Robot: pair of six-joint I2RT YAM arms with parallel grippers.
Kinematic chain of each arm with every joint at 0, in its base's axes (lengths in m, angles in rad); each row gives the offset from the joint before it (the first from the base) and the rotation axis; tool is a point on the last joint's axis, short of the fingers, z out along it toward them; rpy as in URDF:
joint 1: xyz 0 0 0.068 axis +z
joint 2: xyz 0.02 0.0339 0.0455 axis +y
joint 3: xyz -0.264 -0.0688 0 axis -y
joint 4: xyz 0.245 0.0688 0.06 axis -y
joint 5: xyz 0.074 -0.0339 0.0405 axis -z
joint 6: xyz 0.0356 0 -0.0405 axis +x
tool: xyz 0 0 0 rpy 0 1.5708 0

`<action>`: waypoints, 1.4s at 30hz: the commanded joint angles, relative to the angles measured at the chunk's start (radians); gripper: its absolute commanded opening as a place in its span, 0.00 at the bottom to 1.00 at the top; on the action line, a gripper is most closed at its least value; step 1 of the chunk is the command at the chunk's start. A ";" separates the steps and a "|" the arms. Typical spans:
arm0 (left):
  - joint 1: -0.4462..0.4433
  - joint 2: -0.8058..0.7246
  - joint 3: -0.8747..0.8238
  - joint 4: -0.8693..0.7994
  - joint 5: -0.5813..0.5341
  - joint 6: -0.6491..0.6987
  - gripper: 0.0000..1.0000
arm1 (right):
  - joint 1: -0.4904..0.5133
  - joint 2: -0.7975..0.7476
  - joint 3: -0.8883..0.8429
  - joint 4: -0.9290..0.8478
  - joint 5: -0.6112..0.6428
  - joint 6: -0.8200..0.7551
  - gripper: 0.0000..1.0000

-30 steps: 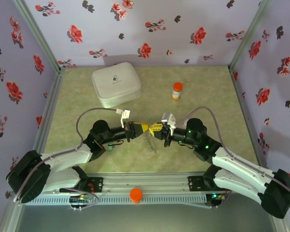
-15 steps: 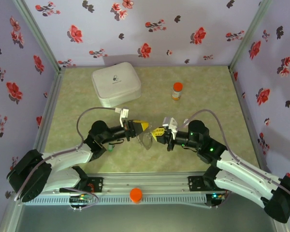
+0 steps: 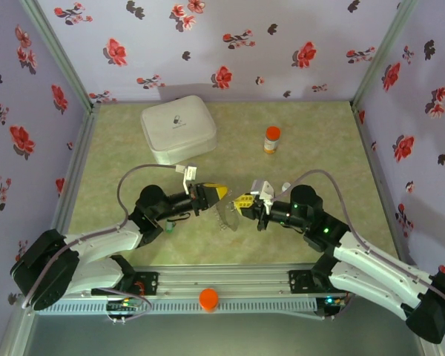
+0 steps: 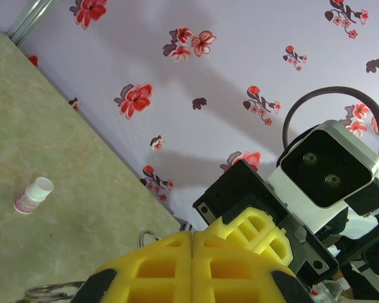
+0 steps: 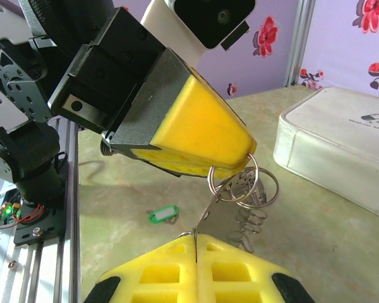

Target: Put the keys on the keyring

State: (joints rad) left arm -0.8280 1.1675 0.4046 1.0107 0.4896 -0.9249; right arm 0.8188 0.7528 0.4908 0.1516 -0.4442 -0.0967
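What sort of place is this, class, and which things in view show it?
Probably a robot test cell in a lab: two black-and-white robot arms bolted to a silver aluminium rail, on a green table boxed in by purple flower-patterned walls.

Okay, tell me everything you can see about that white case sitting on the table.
The white case is a low, rounded-square box with a flat top and what looks like a smooth, leather-like white covering, with a seam running round its side. A small grey pill-shaped mark with faint print below it sits on the lid. It looks closed and lies flat on the green table, toward the far left corner, turned slightly askew. Nothing touches it.
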 commanded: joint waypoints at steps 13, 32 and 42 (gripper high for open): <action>0.026 -0.026 -0.004 0.036 -0.067 0.042 0.00 | -0.023 -0.014 0.066 -0.145 -0.178 0.006 0.00; 0.022 -0.023 -0.032 -0.135 -0.084 0.146 0.00 | -0.023 -0.056 0.040 -0.143 0.025 -0.010 0.00; 0.020 -0.042 -0.032 -0.165 -0.092 0.162 0.00 | -0.020 0.005 0.076 -0.232 0.016 0.000 0.00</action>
State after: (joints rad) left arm -0.8131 1.1454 0.3729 0.8284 0.4019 -0.7929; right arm 0.7963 0.7330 0.5400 -0.0532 -0.4301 -0.0975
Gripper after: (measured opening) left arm 0.046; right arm 0.048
